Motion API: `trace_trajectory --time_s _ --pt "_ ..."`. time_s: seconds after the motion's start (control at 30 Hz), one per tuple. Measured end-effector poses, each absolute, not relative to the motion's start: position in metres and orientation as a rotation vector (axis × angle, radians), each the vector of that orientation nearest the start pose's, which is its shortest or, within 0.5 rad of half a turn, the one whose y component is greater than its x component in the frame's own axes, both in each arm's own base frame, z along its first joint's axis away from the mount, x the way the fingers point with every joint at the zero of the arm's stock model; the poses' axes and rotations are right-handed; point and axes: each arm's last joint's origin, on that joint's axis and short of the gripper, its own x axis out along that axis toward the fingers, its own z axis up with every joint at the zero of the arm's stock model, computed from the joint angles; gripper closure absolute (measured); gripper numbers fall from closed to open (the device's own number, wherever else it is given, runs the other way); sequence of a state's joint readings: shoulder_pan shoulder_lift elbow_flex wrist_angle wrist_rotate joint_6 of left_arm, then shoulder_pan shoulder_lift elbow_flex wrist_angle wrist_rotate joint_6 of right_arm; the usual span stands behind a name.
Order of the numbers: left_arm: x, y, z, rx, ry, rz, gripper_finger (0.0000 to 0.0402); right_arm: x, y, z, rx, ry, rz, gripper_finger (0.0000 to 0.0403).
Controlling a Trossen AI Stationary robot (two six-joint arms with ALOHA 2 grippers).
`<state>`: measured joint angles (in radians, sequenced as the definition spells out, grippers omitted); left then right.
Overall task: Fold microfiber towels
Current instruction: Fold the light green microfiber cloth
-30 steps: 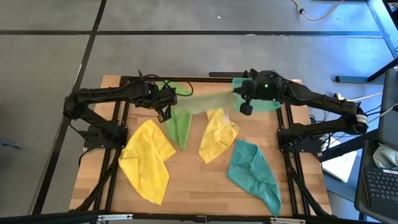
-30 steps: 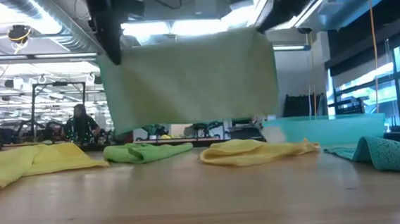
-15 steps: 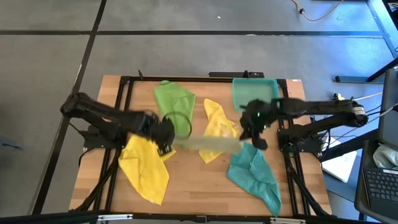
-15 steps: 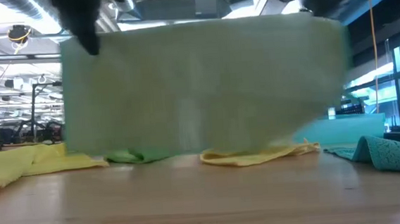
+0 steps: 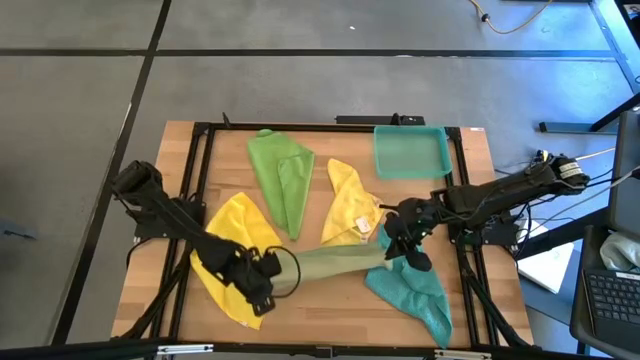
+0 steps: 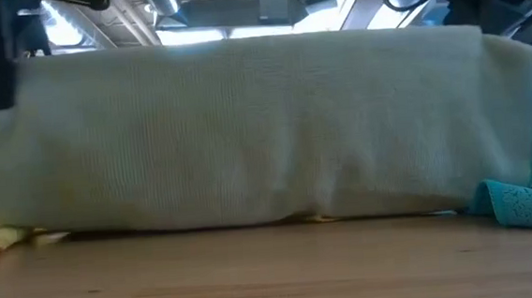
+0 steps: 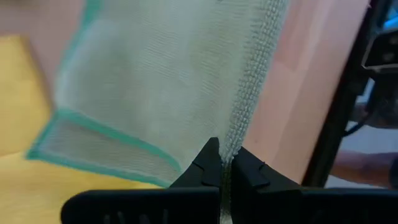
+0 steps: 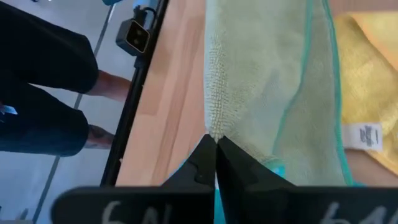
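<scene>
High view: left gripper (image 5: 268, 283) and right gripper (image 5: 393, 236), jaws clamped on the olive towel (image 5: 335, 264), hold it stretched above the desk's front half; no fold made yet; four other towels lie crumpled.

Pale olive-green towel (image 6: 265, 130): hangs stretched across my view, lower edge near table (image 6: 256, 272) | teal towel (image 6: 523, 204): lies at right
</scene>
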<state>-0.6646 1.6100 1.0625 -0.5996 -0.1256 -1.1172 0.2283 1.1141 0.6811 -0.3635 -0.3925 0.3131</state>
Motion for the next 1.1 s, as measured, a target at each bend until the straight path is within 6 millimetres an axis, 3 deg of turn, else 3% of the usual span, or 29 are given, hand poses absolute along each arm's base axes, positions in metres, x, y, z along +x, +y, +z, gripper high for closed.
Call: trace_trajectory --time_s 0.17,0.3,0.43,0.63,0.73,0.9,1.1 --pt "0.248 -0.197 0.193 -0.562 1.213 0.111 0.0390 0.209 0.060 0.224 0.356 0.891 0.477 0.0337" --pt "0.250 -0.198 0.194 -0.568 1.195 0.109 0.0367 0.207 0.063 0.222 0.372 0.923 0.521 0.0280" --pt "0.249 -0.200 0.195 -0.580 1.192 0.096 0.0350 0.205 0.062 0.220 0.361 0.953 0.488 0.0250" --pt "0.245 -0.208 0.196 -0.623 1.180 0.093 0.0348 0.206 0.062 0.214 0.308 0.982 0.356 0.0241" --pt "0.241 -0.217 0.197 -0.636 1.168 0.057 0.0350 0.210 0.063 0.206 0.365 1.035 0.299 0.0241" --pt "0.228 -0.233 0.195 -0.603 1.177 0.015 0.0351 0.220 0.069 0.183 0.458 1.174 0.325 0.0250" --pt "0.219 -0.248 0.178 -0.543 1.251 -0.009 0.0351 0.237 0.075 0.152 0.431 1.240 0.377 0.0271"
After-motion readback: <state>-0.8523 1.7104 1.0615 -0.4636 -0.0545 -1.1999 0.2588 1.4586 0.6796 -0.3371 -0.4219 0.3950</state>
